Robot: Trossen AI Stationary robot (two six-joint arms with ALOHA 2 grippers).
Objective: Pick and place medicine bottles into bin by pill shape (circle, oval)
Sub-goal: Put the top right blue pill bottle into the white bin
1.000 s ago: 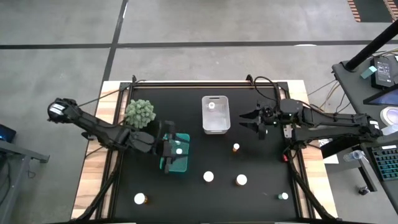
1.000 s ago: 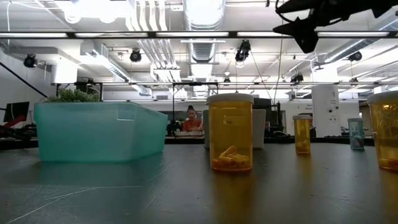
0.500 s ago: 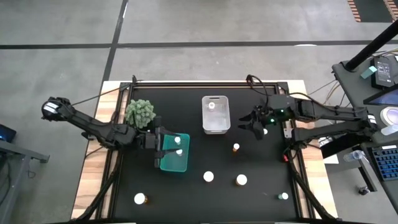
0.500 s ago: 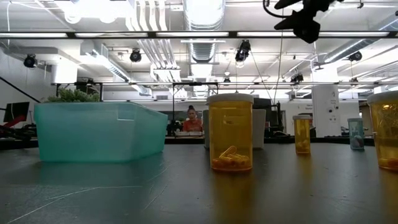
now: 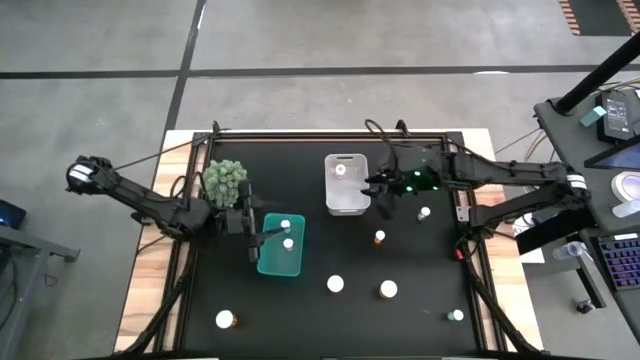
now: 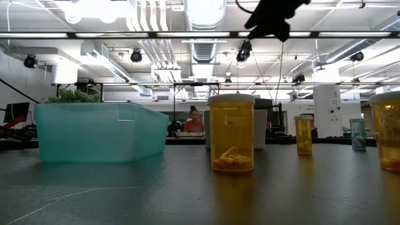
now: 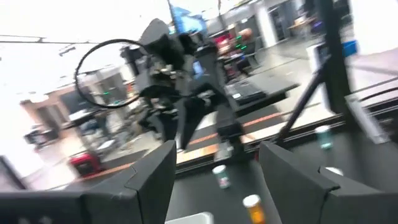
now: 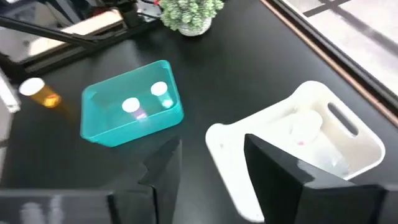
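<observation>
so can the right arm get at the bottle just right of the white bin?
Probably yes. The right gripper hangs open by the white bin, and the bottle stands alone on bare table with nothing in between.

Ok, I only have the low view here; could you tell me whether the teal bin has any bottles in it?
Observer: Yes, the teal bin holds two white-capped bottles.
Operator: Thank you. And the white bin, please?
Observer: The white bin holds one bottle.
Operator: Where are the end effectors?
Observer: The right end effector hangs open and empty just right of the white bin, and the left end effector is open at the teal bin's left edge.
</observation>
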